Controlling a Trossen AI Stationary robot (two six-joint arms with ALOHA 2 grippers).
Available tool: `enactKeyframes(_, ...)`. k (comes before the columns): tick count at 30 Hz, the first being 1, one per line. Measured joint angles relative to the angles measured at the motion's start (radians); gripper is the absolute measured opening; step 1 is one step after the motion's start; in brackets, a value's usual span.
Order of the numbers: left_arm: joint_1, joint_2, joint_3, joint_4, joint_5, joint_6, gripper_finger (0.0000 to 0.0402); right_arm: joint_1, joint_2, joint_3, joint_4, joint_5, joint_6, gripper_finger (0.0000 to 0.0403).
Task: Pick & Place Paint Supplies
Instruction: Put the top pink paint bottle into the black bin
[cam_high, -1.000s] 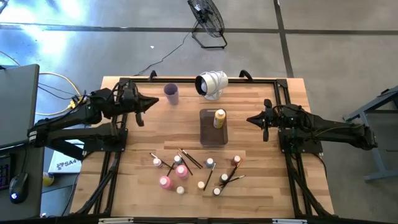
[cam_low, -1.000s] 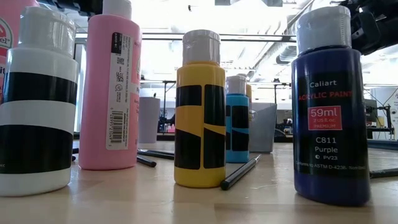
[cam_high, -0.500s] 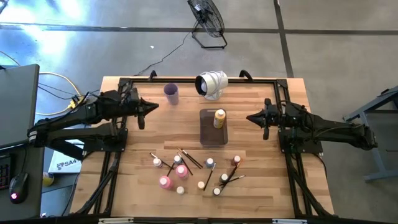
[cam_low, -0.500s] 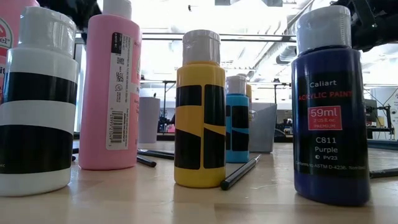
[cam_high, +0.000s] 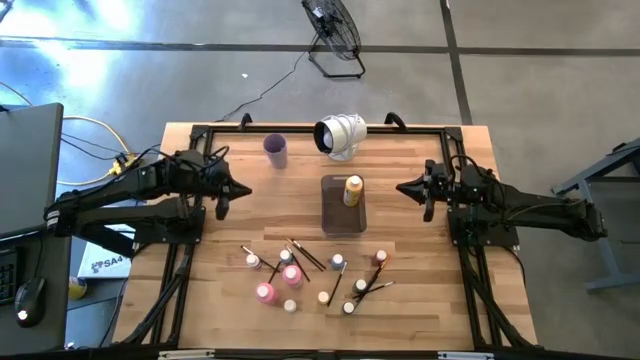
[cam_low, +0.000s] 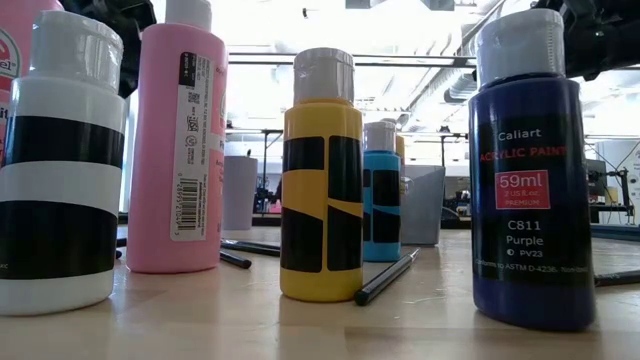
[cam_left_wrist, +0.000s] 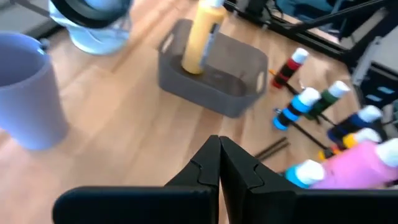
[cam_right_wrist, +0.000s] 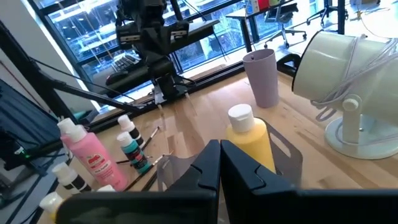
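Small paint bottles (cam_high: 292, 275) stand in a cluster near the table's near edge, with thin paintbrushes (cam_high: 305, 255) lying among them. The low view shows a pink bottle (cam_low: 178, 140), a yellow-and-black one (cam_low: 321, 180) and a purple one (cam_low: 530, 180) upright, with a brush (cam_low: 385, 280) flat between them. A yellow bottle (cam_high: 353, 188) stands in the grey tray (cam_high: 343, 218). My left gripper (cam_high: 243, 190) hovers shut, left of the tray, seen shut in its wrist view (cam_left_wrist: 219, 155). My right gripper (cam_high: 400, 188) hovers shut, right of the tray, and its wrist view (cam_right_wrist: 219, 158) confirms this.
A lilac cup (cam_high: 276, 150) and a white fan-like device (cam_high: 340, 135) stand near the far edge. The tray (cam_left_wrist: 211, 81) sits mid-table between the arms. Black frame rails run along the table's left and right sides. Bare wood lies between the tray and the bottles.
My left gripper has swung from beside the lilac cup toward the table's near edge, ending level with the tray, and has stayed shut. Bottles, brushes and tray have kept their places.
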Motion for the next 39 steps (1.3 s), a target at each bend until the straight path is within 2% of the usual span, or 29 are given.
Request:
enactKeyframes(9,0.000,0.000,0.000,-0.007,0.014,-0.014,0.0000,0.000,0.000,0.000,-0.002,0.020,0.000,0.0002)
enactKeyframes(17,0.000,0.000,0.000,-0.224,-0.001,0.023,0.0000,0.000,0.000,0.000,-0.002,0.058,-0.001,0.0002)
enactKeyframes(25,0.000,0.001,0.000,-0.228,-0.007,0.006,0.0000,0.000,0.000,0.000,-0.001,0.082,-0.001,0.0002)
enactKeyframes(31,0.000,0.000,0.000,-0.174,-0.003,-0.103,0.0000,0.000,0.000,0.000,0.005,0.078,-0.001,0.0002)
enactKeyframes(39,-0.015,0.000,0.000,-0.175,0.083,-0.228,0.0000,0.000,0.000,0.000,0.005,0.082,-0.003,0.0002)
